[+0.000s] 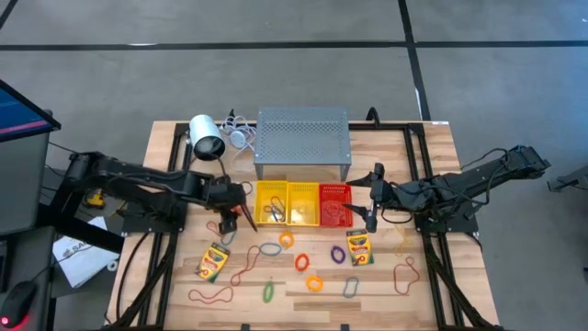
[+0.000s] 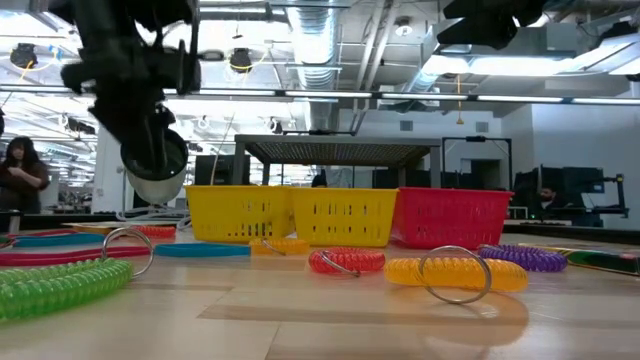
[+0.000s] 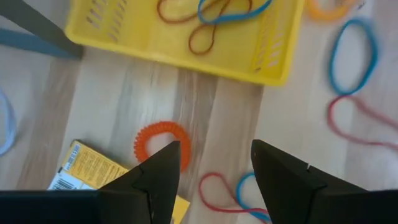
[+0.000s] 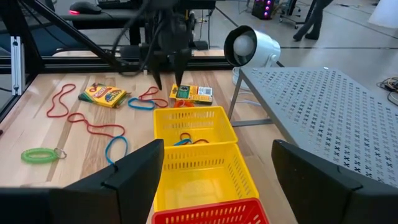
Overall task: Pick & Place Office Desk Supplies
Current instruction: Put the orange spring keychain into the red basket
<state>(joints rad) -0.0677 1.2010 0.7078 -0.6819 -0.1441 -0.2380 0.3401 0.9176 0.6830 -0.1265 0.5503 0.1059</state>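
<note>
Left gripper (image 1: 241, 221) open and empty above table (image 1: 432, 147) by the left yellow basket (image 1: 271, 203), over an orange ring (image 3: 161, 140) and crayon box (image 3: 93, 168), right gripper (image 1: 371, 221) open, empty, beside the red basket (image 1: 335, 204), bands (image 1: 210, 295), rings (image 1: 314, 283) and crayon boxes (image 1: 213, 262) scattered along table's front edge

I'm counting three baskets (image 1: 288, 187) in the middle of the overhead frame: two yellow, one red. I'm seeing three crayon boxes (image 1: 213, 262): one at lower left, one right of centre (image 1: 358, 246), and a third at top middle of the right wrist view (image 4: 191, 93). I'm making out five coiled rings (image 1: 300, 262) along the lower middle, and rubber bands (image 1: 209, 296) too thin to count.
</note>
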